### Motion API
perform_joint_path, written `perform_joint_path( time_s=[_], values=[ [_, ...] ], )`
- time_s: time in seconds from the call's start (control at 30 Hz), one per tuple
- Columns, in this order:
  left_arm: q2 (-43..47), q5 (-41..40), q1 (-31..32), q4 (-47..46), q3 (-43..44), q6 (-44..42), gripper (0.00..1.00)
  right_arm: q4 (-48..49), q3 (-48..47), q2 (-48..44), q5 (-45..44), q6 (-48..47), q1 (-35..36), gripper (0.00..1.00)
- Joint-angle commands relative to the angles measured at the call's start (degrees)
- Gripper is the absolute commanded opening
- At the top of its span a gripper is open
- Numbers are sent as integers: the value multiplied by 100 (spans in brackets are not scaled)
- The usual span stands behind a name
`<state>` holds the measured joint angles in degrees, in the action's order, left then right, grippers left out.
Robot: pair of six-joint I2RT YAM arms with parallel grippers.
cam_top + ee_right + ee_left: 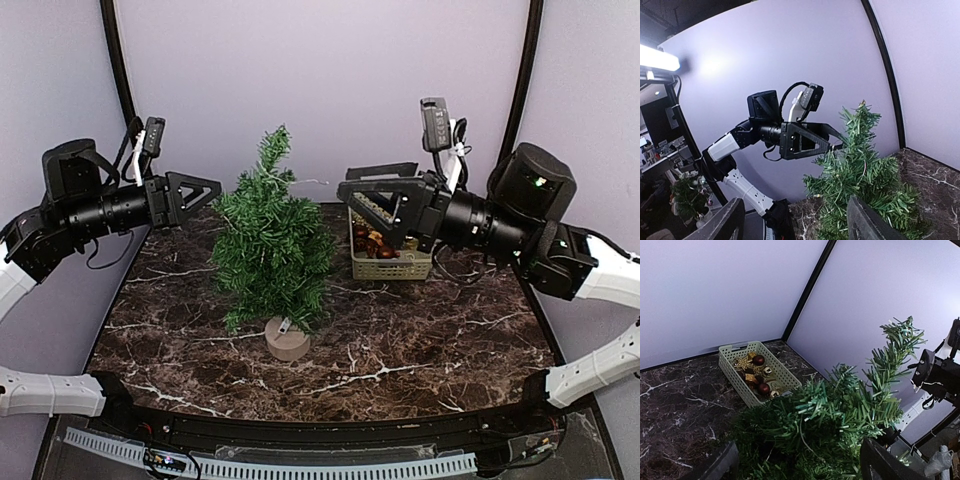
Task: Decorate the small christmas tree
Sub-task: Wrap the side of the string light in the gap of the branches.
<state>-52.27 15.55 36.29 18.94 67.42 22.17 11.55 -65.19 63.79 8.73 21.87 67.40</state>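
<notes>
Your left gripper [212, 188] and right gripper [352, 195] flanked the small christmas tree [270, 240], jaws apart (empty); you needed to close the right gripper on the thin wire sticking out from the tree.

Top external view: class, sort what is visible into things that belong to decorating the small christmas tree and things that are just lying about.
Belongs to the job:
small christmas tree
green basket
baubles inside it

Just there:
marbled table
white ribbed strip along the near edge
</notes>
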Motion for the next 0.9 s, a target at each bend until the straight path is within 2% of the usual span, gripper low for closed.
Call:
perform_joint_path(
  time_s=[0.0, 0.27, 0.57, 0.77, 0.87],
  values=[
    [35, 520, 33, -202, -75, 14, 87, 95, -394, 246, -465, -330, 106, 65],
    [6, 544, 31, -132, -71, -18, 88, -241, -878, 671, -850, -533, 227, 40],
    [24, 504, 36, -70, -71, -46, 88, -443, -949, 829, -1193, -556, 245, 20],
    [37, 461, 36, -53, -62, -63, 88, -444, -844, 847, -1485, -545, 243, 0],
    [35, 435, 33, -56, -62, -68, 88, -427, -788, 878, -1697, -478, 239, 0]
  ],
)
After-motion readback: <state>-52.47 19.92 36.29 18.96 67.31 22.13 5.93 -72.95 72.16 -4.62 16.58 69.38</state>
